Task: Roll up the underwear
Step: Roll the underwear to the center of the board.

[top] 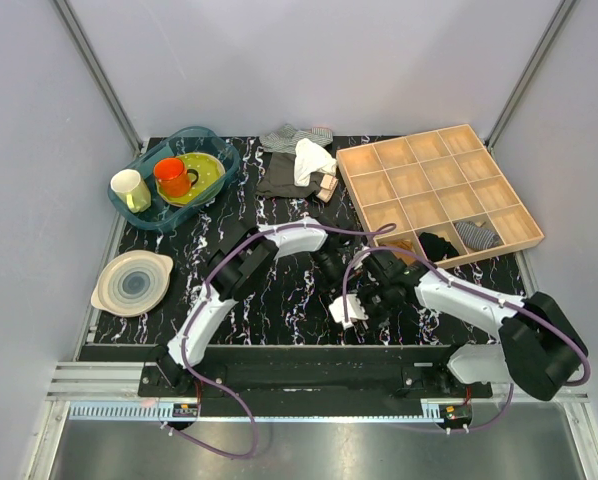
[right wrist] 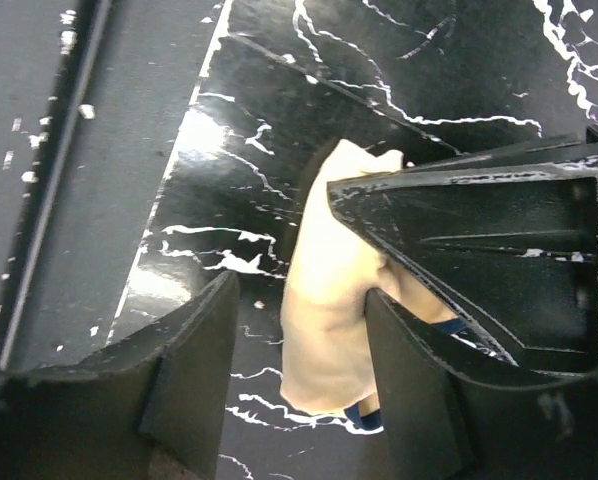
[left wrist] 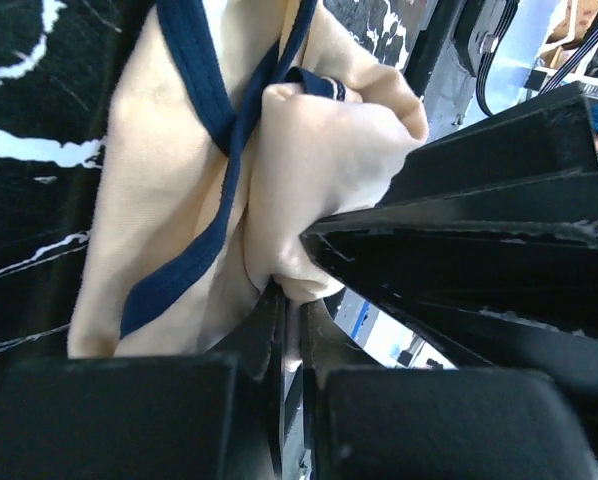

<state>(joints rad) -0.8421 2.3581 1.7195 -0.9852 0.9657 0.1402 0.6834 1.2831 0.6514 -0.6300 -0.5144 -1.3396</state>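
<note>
One underwear (top: 347,308), worktop (top: 279,305) near edge: bunching, roll unfinished; left end effector (left wrist: 284,305) is clamping it, right end effector (right wrist: 299,300) is straddling it, fingers apart.

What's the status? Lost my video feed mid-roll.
Left gripper: jaws shut on the small pale beige fabric briefs with dark edging. Right gripper: jaws open, straddling the briefs. Nothing seen blocking.

The left arm (top: 201,325) and right arm (top: 464,300) wear white shells with black joints. Purple cables (top: 219,385) trail them. Fingers (right wrist: 499,240) are matte black, white-flecked.
</note>
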